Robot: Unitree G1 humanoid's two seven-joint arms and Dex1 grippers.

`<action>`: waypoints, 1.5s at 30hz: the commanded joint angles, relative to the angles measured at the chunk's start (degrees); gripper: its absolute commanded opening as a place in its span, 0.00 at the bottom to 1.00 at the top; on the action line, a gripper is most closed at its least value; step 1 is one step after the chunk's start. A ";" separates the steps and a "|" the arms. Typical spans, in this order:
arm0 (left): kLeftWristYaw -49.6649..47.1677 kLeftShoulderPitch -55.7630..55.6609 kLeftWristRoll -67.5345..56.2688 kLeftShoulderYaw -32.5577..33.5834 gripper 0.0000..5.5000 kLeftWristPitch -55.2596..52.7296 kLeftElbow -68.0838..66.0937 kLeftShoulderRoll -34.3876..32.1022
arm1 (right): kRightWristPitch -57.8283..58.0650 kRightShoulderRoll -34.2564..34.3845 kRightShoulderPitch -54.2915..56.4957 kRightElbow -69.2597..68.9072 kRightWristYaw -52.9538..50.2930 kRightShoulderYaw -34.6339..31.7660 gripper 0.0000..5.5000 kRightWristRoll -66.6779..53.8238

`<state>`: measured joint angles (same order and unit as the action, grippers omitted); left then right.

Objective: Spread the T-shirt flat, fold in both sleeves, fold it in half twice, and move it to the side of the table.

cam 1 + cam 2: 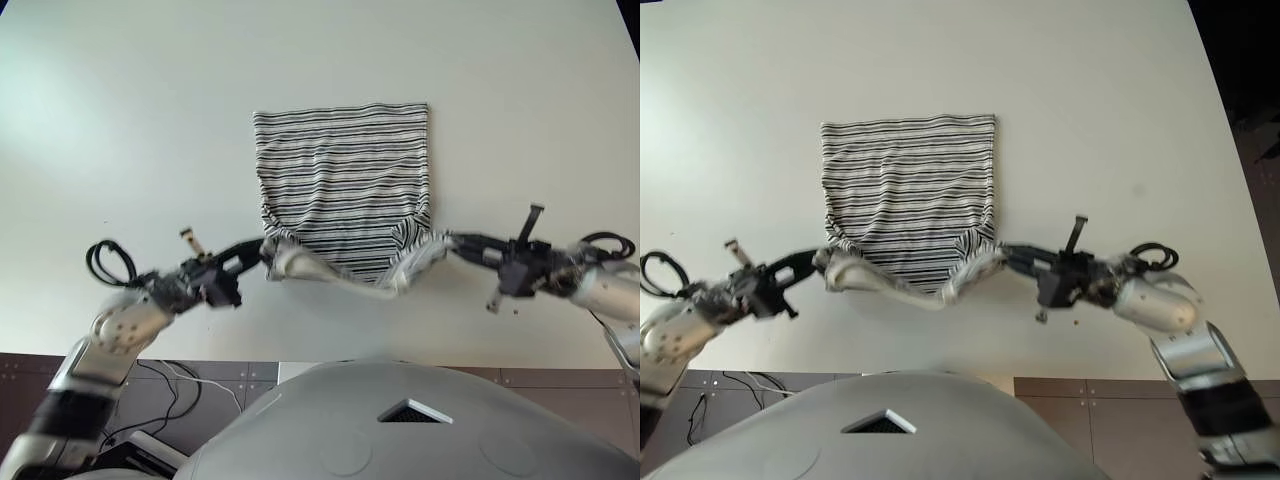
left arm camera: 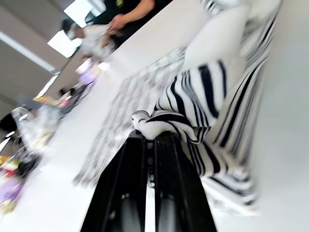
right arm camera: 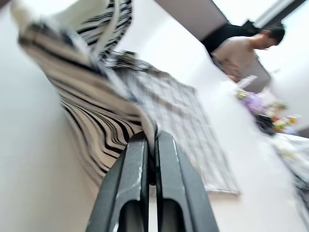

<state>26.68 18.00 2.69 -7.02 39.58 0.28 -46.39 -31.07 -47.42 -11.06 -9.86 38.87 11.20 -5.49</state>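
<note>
The black-and-white striped T-shirt (image 1: 345, 180) lies in the middle of the white table (image 1: 120, 120), folded into a narrow rectangle with its near edge lifted. My left gripper (image 1: 266, 247) is shut on the near left corner of the T-shirt (image 2: 193, 106), holding it above the table. At the near right corner my right gripper (image 1: 447, 240) is likewise shut on the T-shirt (image 3: 96, 96). The cloth between the two corners sags and shows its white inner side (image 1: 890, 285). The far edge rests flat on the table.
The table's front edge (image 1: 300, 362) runs just behind my arms. Bare table surface stretches to both sides of the shirt and beyond it. Cables (image 1: 170, 385) hang below the front edge at the left.
</note>
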 commanded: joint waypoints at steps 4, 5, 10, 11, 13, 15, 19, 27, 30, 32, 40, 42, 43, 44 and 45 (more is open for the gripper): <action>-6.20 -26.11 8.64 -1.78 0.02 -8.60 -20.19 11.92 | 8.74 18.77 24.48 22.34 -13.48 2.95 0.02 13.99; -7.18 -29.61 9.52 -1.85 0.02 -8.71 -23.68 12.92 | 8.94 20.45 27.20 25.83 -15.34 3.23 0.02 15.86; -17.64 -46.59 21.02 -6.80 0.02 -7.48 -46.72 16.90 | 9.02 27.16 40.18 45.99 -25.91 4.96 0.02 23.91; -19.75 -48.28 22.79 -7.86 0.02 -7.05 -50.23 17.40 | 8.54 28.18 41.78 49.07 -27.11 5.33 0.02 24.80; -22.65 -50.40 25.29 -9.62 0.02 -6.06 -55.08 18.10 | 7.54 29.48 44.15 53.85 -29.03 5.87 0.02 26.14; -25.74 -52.56 27.92 -11.70 0.02 -5.69 -59.71 19.05 | 6.81 30.23 45.83 57.96 -30.86 6.13 0.02 27.04; -29.90 -55.09 31.77 -15.22 0.02 -6.31 -67.23 20.81 | 6.14 31.66 49.27 64.84 -34.13 6.28 0.02 28.27; -29.14 -59.39 26.44 -11.32 0.23 -10.43 -73.81 24.17 | 6.98 34.77 56.07 77.17 -36.25 5.66 0.25 28.59; -24.89 -61.72 21.05 -6.92 0.30 -12.62 -75.01 25.89 | 8.59 35.66 59.17 80.57 -33.89 3.34 0.34 26.18; -22.40 -63.47 18.18 -4.34 0.34 -14.97 -75.73 26.83 | 10.05 36.20 60.95 82.25 -32.27 1.43 0.39 24.29; -20.23 -66.25 12.52 2.25 0.57 -25.86 -77.74 27.84 | 9.55 36.37 63.39 83.37 -34.64 -0.16 0.63 24.29; -20.27 -65.25 12.60 2.76 0.61 -26.75 -77.79 27.21 | 5.20 35.97 63.11 82.17 -35.67 2.86 0.64 27.61; -20.19 -64.40 12.74 2.93 0.61 -26.26 -77.65 26.64 | 4.62 35.80 63.20 82.36 -34.98 4.86 0.64 29.52; -20.04 -63.77 12.79 3.12 0.61 -25.79 -77.55 26.20 | 4.66 35.74 63.30 82.86 -33.90 6.26 0.64 30.86; -20.43 -63.16 13.21 2.95 0.61 -25.25 -77.45 25.69 | 4.95 35.56 63.23 83.50 -32.48 7.69 0.64 32.23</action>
<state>6.67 -46.62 15.77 -4.23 13.95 -77.11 -18.97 -26.28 -11.44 51.29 72.88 4.18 16.35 24.22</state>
